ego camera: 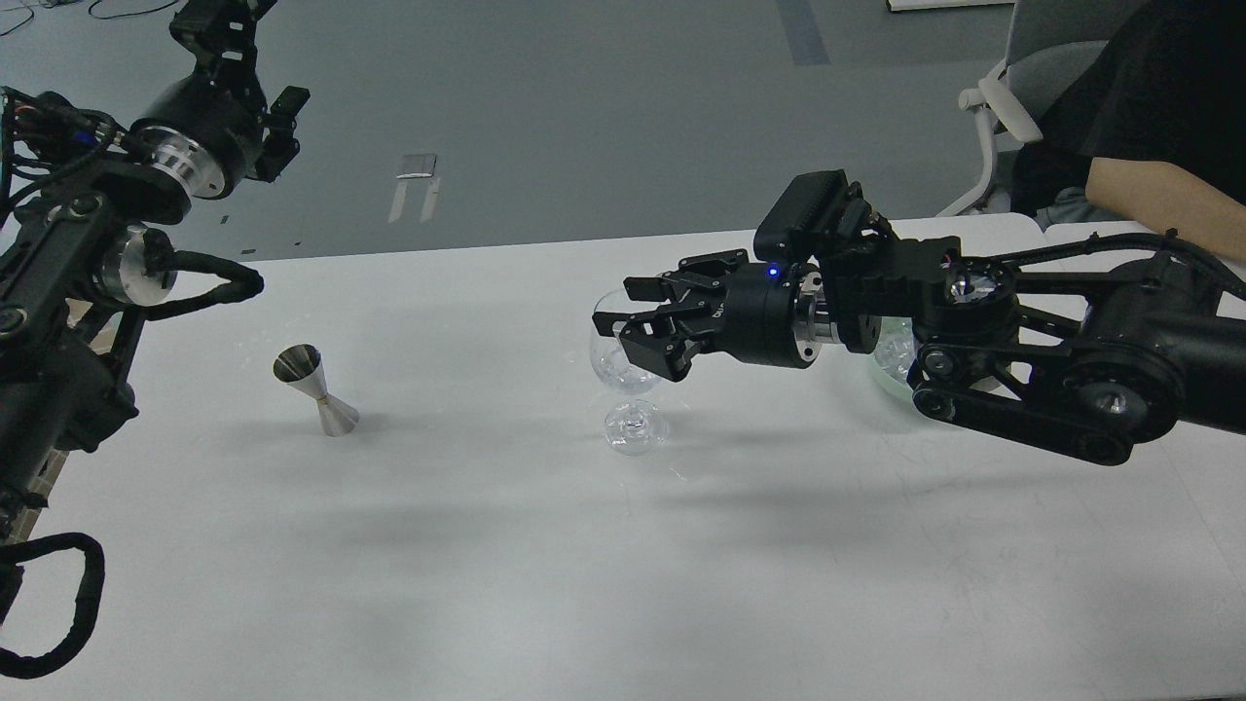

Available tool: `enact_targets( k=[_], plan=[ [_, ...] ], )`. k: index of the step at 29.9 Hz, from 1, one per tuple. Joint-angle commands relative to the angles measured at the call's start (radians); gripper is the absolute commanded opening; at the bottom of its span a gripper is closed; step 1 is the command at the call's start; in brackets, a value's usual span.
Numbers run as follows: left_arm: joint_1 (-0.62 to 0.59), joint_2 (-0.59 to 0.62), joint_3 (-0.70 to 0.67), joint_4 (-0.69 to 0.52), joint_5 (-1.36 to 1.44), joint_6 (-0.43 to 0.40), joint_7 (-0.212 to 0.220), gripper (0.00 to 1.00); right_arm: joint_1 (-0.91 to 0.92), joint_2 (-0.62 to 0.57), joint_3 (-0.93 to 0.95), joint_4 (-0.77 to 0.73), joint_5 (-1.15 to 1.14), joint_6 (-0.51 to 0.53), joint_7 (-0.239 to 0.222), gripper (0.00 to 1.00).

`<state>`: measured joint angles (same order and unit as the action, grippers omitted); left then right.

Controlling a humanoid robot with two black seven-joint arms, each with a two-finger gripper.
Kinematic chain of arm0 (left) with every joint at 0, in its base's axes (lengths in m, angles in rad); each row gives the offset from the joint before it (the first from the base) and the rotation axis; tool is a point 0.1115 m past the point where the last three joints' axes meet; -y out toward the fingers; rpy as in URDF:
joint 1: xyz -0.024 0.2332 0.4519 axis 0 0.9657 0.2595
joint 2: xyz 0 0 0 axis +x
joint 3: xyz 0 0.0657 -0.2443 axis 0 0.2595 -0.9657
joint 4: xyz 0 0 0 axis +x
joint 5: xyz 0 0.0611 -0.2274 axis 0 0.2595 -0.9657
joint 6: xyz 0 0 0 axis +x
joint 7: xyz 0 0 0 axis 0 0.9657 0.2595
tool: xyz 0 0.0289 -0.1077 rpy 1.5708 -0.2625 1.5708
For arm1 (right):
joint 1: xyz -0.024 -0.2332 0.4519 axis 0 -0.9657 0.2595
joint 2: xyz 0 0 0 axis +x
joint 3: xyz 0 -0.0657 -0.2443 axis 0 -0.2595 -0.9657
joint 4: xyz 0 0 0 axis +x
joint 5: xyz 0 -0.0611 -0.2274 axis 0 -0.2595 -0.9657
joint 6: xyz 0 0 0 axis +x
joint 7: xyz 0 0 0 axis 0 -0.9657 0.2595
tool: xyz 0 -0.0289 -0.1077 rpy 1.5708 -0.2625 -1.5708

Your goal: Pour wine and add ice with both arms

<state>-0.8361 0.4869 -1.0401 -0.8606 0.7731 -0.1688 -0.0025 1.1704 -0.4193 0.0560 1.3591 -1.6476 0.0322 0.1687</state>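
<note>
A clear stemmed wine glass stands upright mid-table, with small glinting ice chunks low in its bowl. Any wine in it is too clear to make out. My right gripper hovers level over the glass's rim, its fingers spread apart with nothing between them. A steel jigger stands on the table to the left. My left gripper is raised high at the far left, away from the table's things, and its fingers cannot be told apart.
A pale bowl with ice sits behind my right arm's wrist, mostly hidden. A seated person and an office chair are at the table's far right corner. The white table fills the foreground.
</note>
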Motion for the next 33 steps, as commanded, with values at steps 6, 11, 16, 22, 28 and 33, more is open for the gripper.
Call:
enact_targets(
  k=[6, 11, 16, 22, 28, 33],
  plan=[
    [0.0, 0.002, 0.0, 0.0, 0.0, 0.0, 0.001, 0.98, 0.003, -0.004, 0.016, -0.001, 0.002, -0.009, 0.0, 0.68],
    [0.0, 0.002, -0.001, 0.002, -0.002, 0.002, 0.001, 0.98, 0.003, -0.007, 0.099, -0.023, 0.121, -0.012, 0.002, 1.0],
    [0.0, 0.001, -0.003, 0.002, -0.002, 0.002, -0.001, 0.98, 0.012, -0.016, 0.204, -0.151, 0.209, -0.011, 0.002, 1.0],
    [-0.003, -0.001, -0.006, 0.002, -0.003, 0.002, 0.003, 0.98, -0.003, 0.036, 0.435, -0.369, 0.219, 0.0, 0.003, 1.0],
    [-0.008, -0.002, -0.014, 0.005, -0.108, 0.0, 0.013, 0.98, 0.011, 0.099, 0.521, -0.54, 0.428, 0.006, -0.001, 1.0],
    [-0.052, 0.007, 0.005, 0.011, -0.141, -0.052, 0.068, 0.98, 0.034, 0.099, 0.522, -0.615, 0.603, 0.006, -0.02, 1.0]
  ],
)
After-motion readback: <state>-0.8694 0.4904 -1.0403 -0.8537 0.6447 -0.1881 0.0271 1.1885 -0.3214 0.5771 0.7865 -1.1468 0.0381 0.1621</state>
